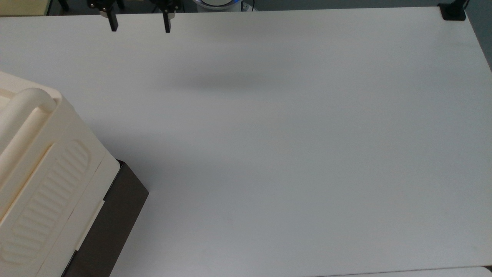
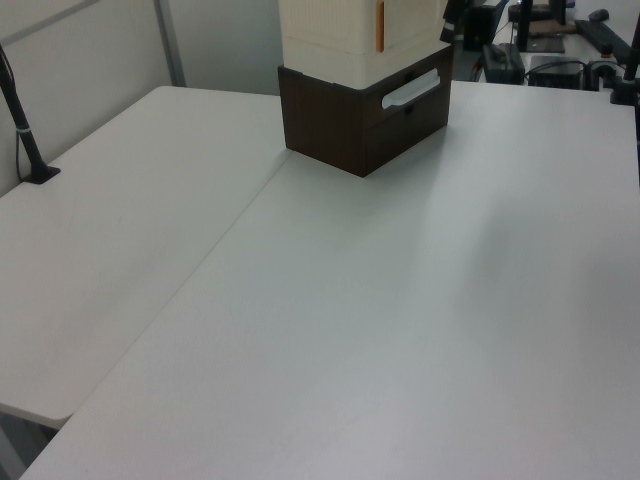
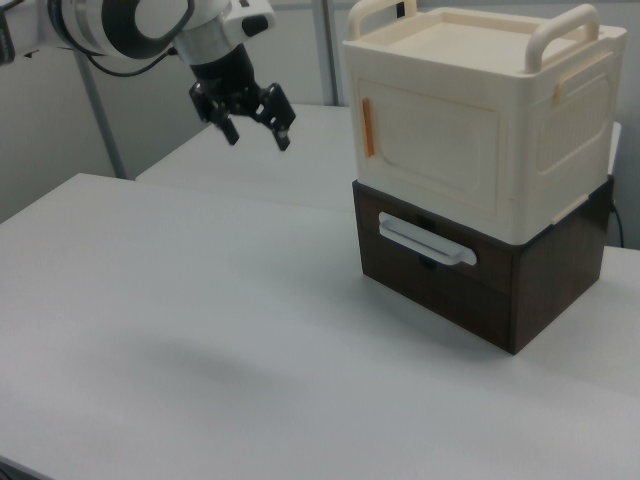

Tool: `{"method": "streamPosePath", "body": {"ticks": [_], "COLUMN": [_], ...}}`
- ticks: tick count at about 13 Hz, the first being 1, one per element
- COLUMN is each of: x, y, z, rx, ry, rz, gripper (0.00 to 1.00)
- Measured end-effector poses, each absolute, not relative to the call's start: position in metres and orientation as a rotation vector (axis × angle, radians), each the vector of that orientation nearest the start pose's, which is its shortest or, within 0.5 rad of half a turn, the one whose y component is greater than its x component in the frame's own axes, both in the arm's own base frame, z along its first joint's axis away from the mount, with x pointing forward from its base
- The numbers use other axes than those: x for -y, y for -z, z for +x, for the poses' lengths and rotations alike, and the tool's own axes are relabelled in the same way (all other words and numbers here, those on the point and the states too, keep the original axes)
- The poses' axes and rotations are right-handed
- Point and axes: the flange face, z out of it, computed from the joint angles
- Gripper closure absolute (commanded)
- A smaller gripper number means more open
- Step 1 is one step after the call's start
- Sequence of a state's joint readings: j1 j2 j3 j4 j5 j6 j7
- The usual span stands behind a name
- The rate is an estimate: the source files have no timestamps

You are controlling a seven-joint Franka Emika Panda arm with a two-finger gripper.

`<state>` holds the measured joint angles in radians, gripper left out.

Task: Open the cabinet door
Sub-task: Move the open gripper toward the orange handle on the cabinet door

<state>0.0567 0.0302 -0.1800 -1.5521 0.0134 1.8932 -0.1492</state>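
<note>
While shut, cabinet door point(image 3: 425, 148) on cream cabinet point(image 3: 480, 100).

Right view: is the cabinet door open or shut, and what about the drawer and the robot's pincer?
cabinet door: shut, flat against the cabinet.
drawer: pushed in, under the cabinet.
pincer: open, holding nothing, up in the air, apart from the cabinet.

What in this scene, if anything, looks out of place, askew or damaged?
Nothing stands out. The cabinet sits squarely on a dark brown drawer unit, its cabinet door flush and shut. The end effector hangs open above the table, apart from the cabinet.
</note>
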Motion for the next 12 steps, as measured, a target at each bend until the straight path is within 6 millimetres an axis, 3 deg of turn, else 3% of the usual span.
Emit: {"method": "streamPosePath", "body": {"ticks": [3,6,8,11,12], "x": [0.083,0.089,0.090,0.092,0.097], "y": [-0.666,-0.669,-0.663,-0.642,-0.638], "z": [0.598,0.611,0.623,0.641,0.645], "rx": [0.008,-0.081,-0.154,-0.195,-0.212], "ry": [0.709,0.881,0.972,1.012,1.026], "rz": [-3.120,-3.083,-3.049,-3.038,-3.037], "gripper": [0.20,0.32,0.36,0.52,0.52]}}
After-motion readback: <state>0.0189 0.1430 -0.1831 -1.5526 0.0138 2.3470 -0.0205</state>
